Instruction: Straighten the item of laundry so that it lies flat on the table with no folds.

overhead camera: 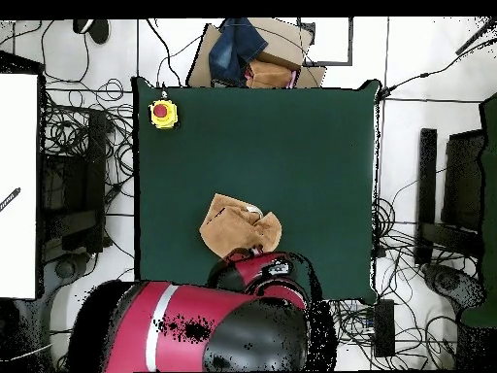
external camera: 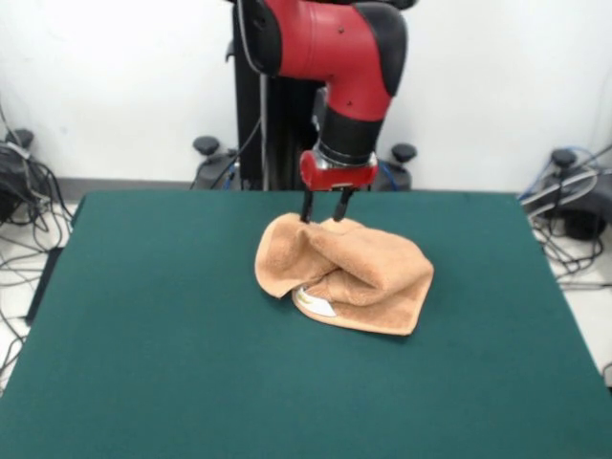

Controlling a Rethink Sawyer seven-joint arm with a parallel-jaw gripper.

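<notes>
One crumpled tan-orange terry hand towel (external camera: pixel 344 274) lies bunched mid-table on the dark green felt-topped table (external camera: pixel 143 335).
The red-and-black arm's gripper (external camera: pixel 325 212), jaws parted, touches its far edge; a thin pinch could slip, leaving folds.

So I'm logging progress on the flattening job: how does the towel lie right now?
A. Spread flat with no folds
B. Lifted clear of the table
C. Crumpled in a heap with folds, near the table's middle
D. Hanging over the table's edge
C: the towel sits bunched and folded over itself on the green table, with the gripper at its far edge.
</notes>
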